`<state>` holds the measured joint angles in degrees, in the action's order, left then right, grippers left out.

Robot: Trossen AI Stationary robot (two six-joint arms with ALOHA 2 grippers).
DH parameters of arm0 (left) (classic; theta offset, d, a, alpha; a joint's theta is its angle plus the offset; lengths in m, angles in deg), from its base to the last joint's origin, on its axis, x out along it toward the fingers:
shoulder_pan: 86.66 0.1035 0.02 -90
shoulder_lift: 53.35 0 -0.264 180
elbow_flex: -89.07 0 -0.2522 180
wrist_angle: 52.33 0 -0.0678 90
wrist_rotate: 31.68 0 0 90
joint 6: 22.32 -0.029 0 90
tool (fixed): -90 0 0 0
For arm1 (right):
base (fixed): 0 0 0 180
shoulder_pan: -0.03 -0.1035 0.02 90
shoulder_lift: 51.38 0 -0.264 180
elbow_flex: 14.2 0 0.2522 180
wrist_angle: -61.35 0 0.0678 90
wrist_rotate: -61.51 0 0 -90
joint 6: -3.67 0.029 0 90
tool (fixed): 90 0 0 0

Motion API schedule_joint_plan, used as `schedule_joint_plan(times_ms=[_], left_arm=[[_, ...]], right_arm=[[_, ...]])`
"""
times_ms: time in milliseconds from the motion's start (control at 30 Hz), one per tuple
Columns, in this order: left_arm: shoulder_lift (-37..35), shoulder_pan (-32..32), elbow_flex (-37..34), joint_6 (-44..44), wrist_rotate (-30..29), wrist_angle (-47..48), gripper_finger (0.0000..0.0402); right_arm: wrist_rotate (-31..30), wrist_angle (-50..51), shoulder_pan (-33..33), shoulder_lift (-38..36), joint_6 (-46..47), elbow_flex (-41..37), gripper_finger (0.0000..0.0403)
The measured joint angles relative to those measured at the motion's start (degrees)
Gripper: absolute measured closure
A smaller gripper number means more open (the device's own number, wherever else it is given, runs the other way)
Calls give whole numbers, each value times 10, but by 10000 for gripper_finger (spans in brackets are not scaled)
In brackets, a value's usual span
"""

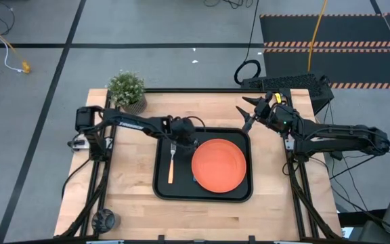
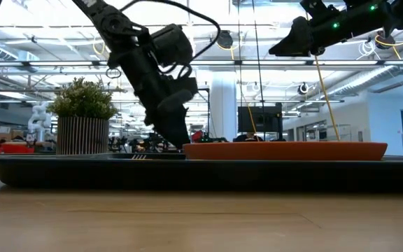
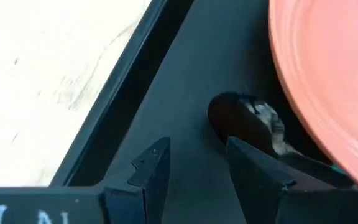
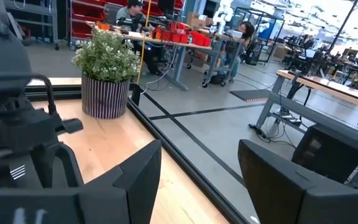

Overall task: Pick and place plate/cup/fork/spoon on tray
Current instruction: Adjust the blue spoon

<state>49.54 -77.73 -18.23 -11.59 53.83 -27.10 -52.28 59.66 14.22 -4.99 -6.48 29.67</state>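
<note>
Getting close: plate (image 1: pixel 219 166) and fork (image 1: pixel 171 163) sit on the tray (image 1: pixel 162 190); my left fingers (image 3: pixel 194 168) hover spread over the spoon (image 3: pixel 253 121) beside the plate. Cup's at the table's front left corner.

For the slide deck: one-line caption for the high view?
Left pincer low over the black tray between fork and orange plate; right pincer raised, open, beyond the tray's corner.
</note>
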Motion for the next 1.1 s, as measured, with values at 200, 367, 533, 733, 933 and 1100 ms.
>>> schedule_joint_plan(times_ms=[200,367,533,733,933,1100], left_arm=[[7,6,0,-6,2,-13,240],[7,10,0,-13,13,-17,240],[7,10,0,-14,24,-21,240],[15,10,0,-14,19,-29,241],[44,11,2,-15,24,-47,241],[46,16,1,-11,22,-42,241]], right_arm=[[0,6,1,0,-3,0,195],[0,7,1,0,-7,0,195],[0,8,1,0,-7,0,195],[-1,8,1,0,-6,0,195],[-1,7,1,0,-6,0,195],[-1,8,1,0,-9,0,195]])
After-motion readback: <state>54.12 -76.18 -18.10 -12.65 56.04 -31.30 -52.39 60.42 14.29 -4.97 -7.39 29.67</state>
